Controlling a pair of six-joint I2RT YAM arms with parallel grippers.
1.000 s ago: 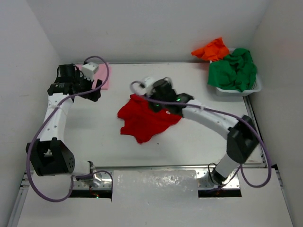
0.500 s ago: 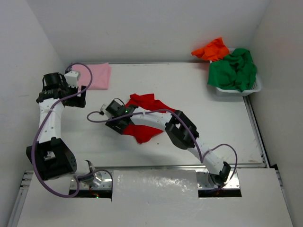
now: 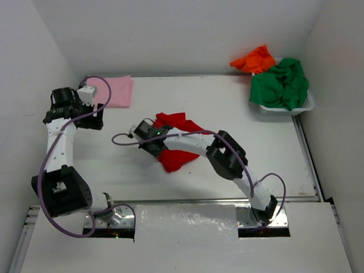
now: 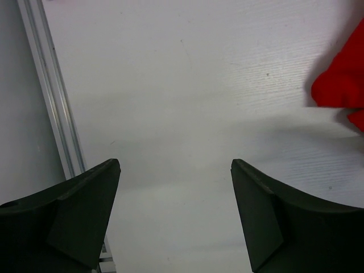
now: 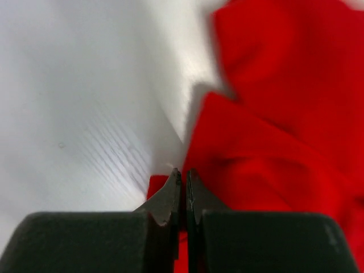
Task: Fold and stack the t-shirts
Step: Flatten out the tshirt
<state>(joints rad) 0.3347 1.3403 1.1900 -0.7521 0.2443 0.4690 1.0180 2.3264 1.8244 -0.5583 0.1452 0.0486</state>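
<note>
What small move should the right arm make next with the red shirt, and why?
Probably lift the right gripper slightly and pull rightward: it is shut, seemingly pinching an edge of the red t-shirt, which lies crumpled, not spread flat for folding.

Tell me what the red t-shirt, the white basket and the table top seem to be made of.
The red t-shirt looks like soft matte cloth, probably cotton knit: it slumps in loose folds without shine. The white basket is likely plastic, with a smooth rim and an openwork wall. The table top is a hard white matte sheet. The wrist views show fine parallel ribbing, perhaps corrugated plastic, but that is not certain.
</note>
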